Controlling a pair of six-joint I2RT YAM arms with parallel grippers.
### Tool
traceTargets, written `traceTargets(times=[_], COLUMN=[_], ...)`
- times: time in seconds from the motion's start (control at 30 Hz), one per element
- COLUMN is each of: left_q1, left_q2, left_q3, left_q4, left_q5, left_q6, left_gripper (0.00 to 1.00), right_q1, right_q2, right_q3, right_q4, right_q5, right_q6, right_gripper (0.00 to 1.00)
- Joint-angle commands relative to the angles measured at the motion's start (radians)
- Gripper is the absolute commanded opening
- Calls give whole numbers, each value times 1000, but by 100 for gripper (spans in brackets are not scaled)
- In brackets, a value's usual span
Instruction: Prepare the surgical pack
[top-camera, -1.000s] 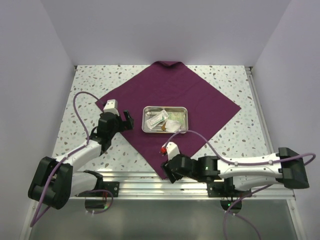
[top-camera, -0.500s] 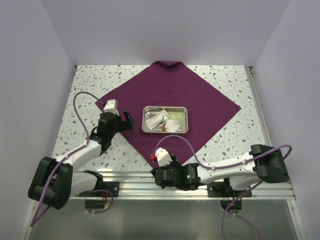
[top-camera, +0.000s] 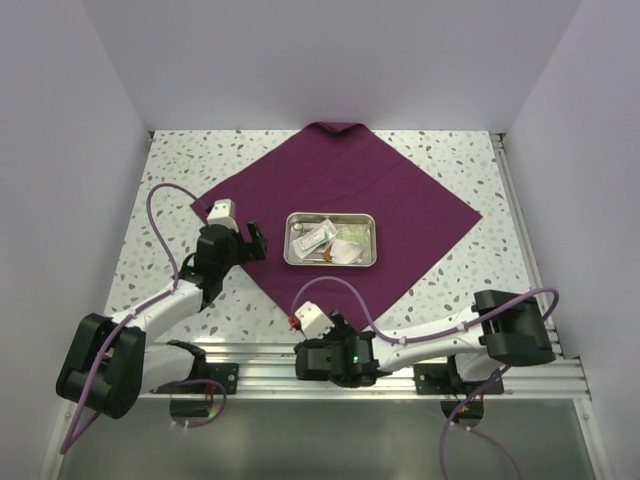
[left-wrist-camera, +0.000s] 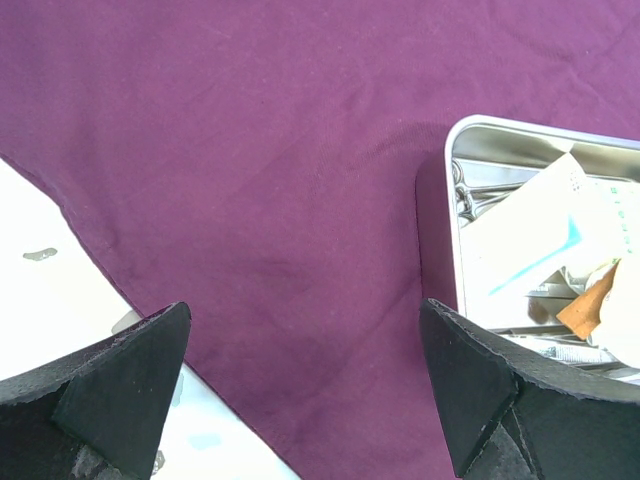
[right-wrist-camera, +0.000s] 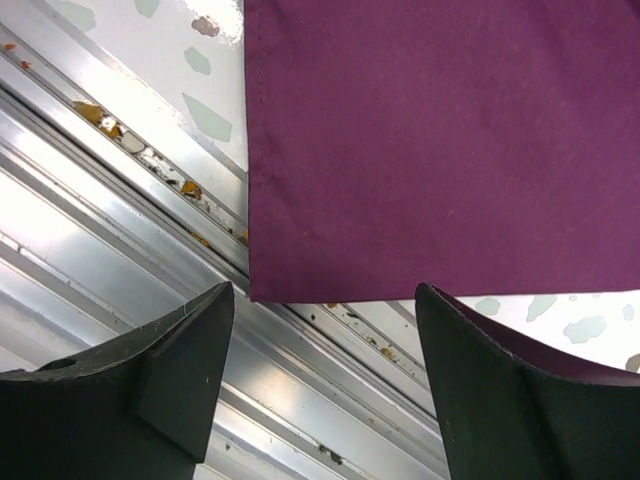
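Observation:
The surgical pack's plum-purple cloth (top-camera: 400, 200) lies spread flat as a diamond on the speckled table. At its middle stands a small steel tray (top-camera: 288, 240) holding white packets (left-wrist-camera: 530, 240) and thin metal instruments (left-wrist-camera: 470, 195). My left gripper (top-camera: 252, 240) hovers open over the cloth's left edge (left-wrist-camera: 250, 150), just left of the tray (left-wrist-camera: 450, 200), with nothing between its fingers. My right gripper (top-camera: 318, 360) is open over the cloth's near corner (right-wrist-camera: 430, 130). In the right wrist view that corner lies flat between the fingertips, and the gripper (right-wrist-camera: 322, 290) holds nothing.
An aluminium rail (right-wrist-camera: 120, 200) runs along the table's near edge, right under the right gripper. White walls close the table in at the back and both sides. The cloth's far corner (top-camera: 335, 127) is slightly bunched against the back wall.
The right arm swung left along the near edge and lower over the cloth's near corner, its jaws opening wider. The left arm and the cloth have not moved.

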Motion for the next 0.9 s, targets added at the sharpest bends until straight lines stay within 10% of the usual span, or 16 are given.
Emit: traceTargets(times=[0.0, 0.43, 0.87], left_q1=[-5, -5, -5], left_q2=[-2, -2, 8], left_q3=[19, 22, 24], left_q4=[19, 16, 19], left_q5=[2, 3, 0], left_q6=[21, 22, 22], left_gripper=[100, 100, 100], right_q1=[6, 9, 9], right_q2=[51, 217, 165], right_q3=[62, 144, 91], right_q4=[-47, -128, -107], right_q5=[59, 103, 110], right_q6=[59, 103, 97], right_gripper=[76, 67, 21])
